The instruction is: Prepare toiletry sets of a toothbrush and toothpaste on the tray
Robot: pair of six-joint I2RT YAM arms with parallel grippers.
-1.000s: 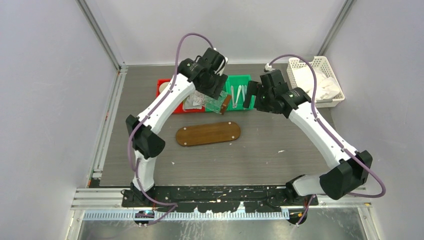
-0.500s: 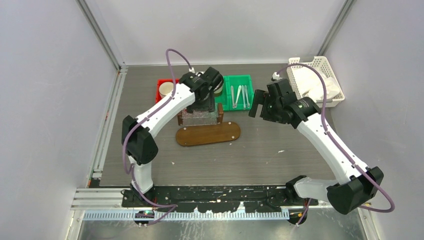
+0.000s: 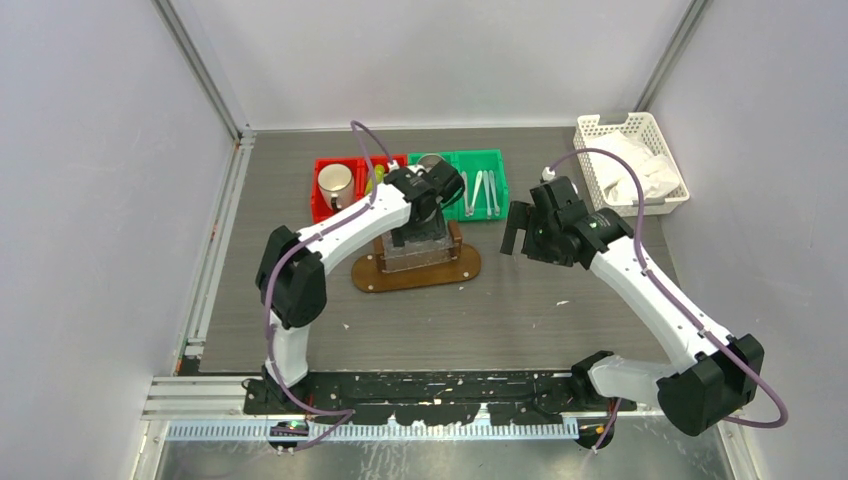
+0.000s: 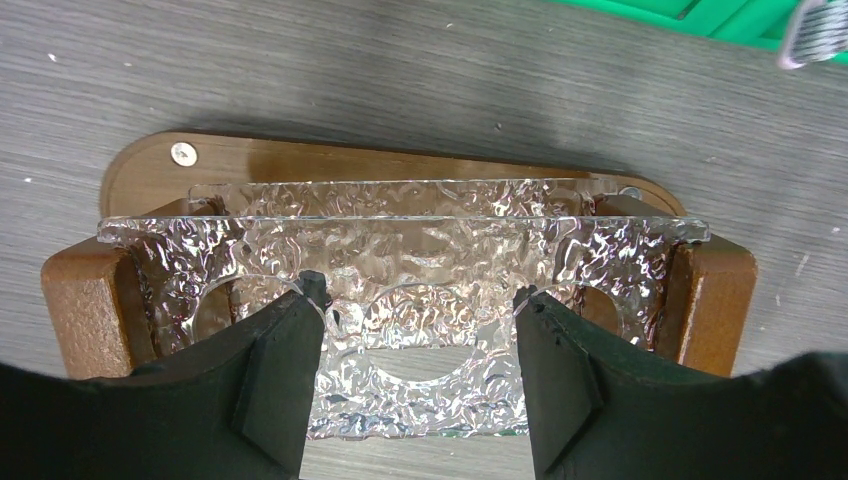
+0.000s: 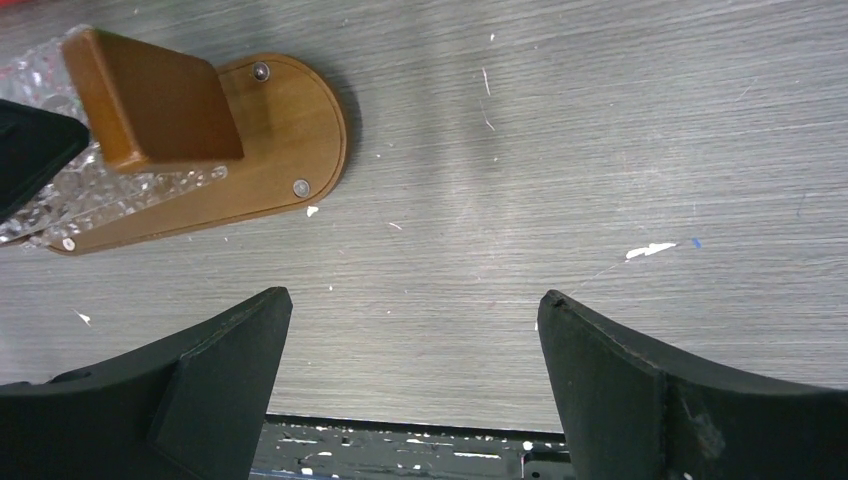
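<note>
My left gripper (image 3: 416, 226) is shut on a clear textured holder (image 4: 420, 240) with brown wooden ends, held just above the oval wooden tray (image 3: 466, 266). In the left wrist view my fingers (image 4: 285, 380) straddle its middle hole. The tray (image 4: 150, 170) shows behind the holder. Slim pale toothbrushes (image 3: 479, 190) lie in the green bin (image 3: 497, 160) behind the tray. A yellow-green tube (image 3: 378, 181) peeks out in the red bin (image 3: 320, 208). My right gripper (image 3: 520, 232) is open and empty, hovering to the right of the tray; its wrist view shows the tray's end (image 5: 300, 130) and the holder's wooden end (image 5: 150, 100).
A whitish mug (image 3: 335, 185) stands in the red bin and another (image 3: 432, 162) cup behind my left wrist. A white basket (image 3: 600, 130) with white cloth sits at the back right. Grey walls and metal rails bound the table.
My left gripper has carried the clear holder from over the bins forward and down to just above the wooden tray. My right gripper has drawn back from the green bin towards the near right.
</note>
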